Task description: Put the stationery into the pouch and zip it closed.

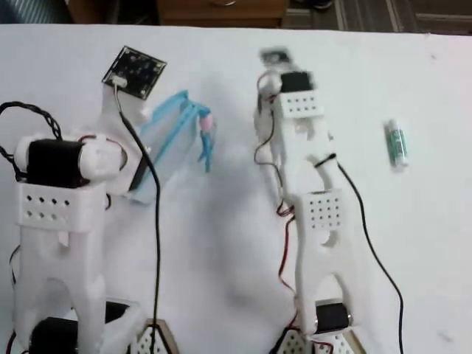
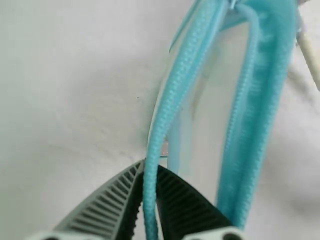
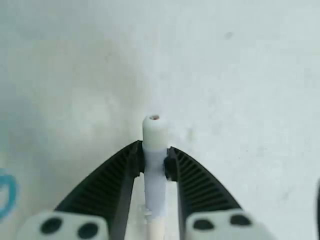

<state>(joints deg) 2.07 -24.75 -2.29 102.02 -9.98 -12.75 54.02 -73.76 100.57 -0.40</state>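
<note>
A light blue pouch (image 1: 171, 140) lies open on the white table (image 1: 221, 243), left of centre. My left gripper (image 2: 151, 167) is shut on one zip edge (image 2: 175, 95) of the pouch, and the other zip edge (image 2: 250, 100) stands apart from it. A pink-tipped item (image 1: 206, 122) pokes out at the pouch's far end. My right gripper (image 3: 154, 150) is shut on a white pen (image 3: 154, 131), whose rounded tip sticks out past the fingertips. That gripper (image 1: 274, 59) hangs over the far middle of the table, to the right of the pouch.
A green and white tube (image 1: 397, 144) lies alone on the table at the right. Black and red cables (image 1: 156, 243) run along both arms. The table's far edge (image 1: 221, 25) lies just beyond the right gripper.
</note>
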